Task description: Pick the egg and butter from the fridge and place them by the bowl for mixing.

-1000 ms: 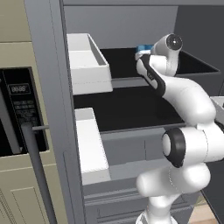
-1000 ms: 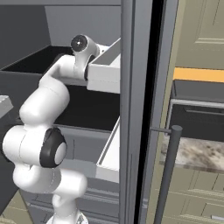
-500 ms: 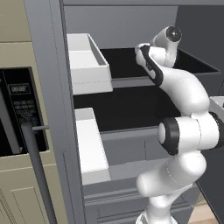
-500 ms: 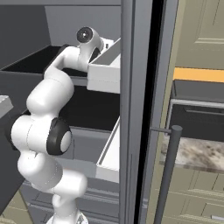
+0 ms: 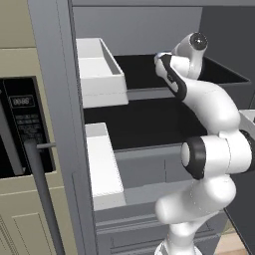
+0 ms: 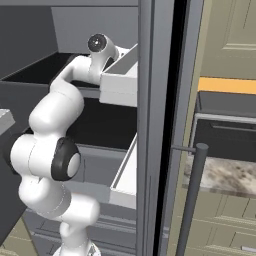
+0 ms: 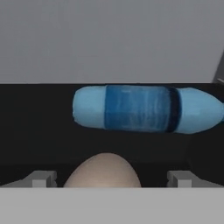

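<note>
My arm reaches into the open fridge [image 5: 55, 74] over its upper black shelf [image 5: 144, 74]. In the hand view the tan-brown egg [image 7: 103, 171] lies on that shelf, close in front of the camera. It sits between the two fingertips of my open gripper [image 7: 111, 179], one tip on each side and apart from it. The jaws stand wide and hold nothing. In the right base view my arm bends in beside the fridge's upright frame [image 6: 150, 125]. The butter and the bowl are out of view.
A blue plastic bottle [image 7: 144, 108] lies on its side just behind the egg. White bins hang at the shelf's left [image 5: 99, 74] and lower [image 5: 102, 159]. A long grey bar handle [image 6: 192, 200] stands near, with a marbled counter [image 6: 225, 175] beyond.
My arm has stretched further into the fridge, and the hand has gone up and deeper over the upper shelf. The jaws have stayed open.
</note>
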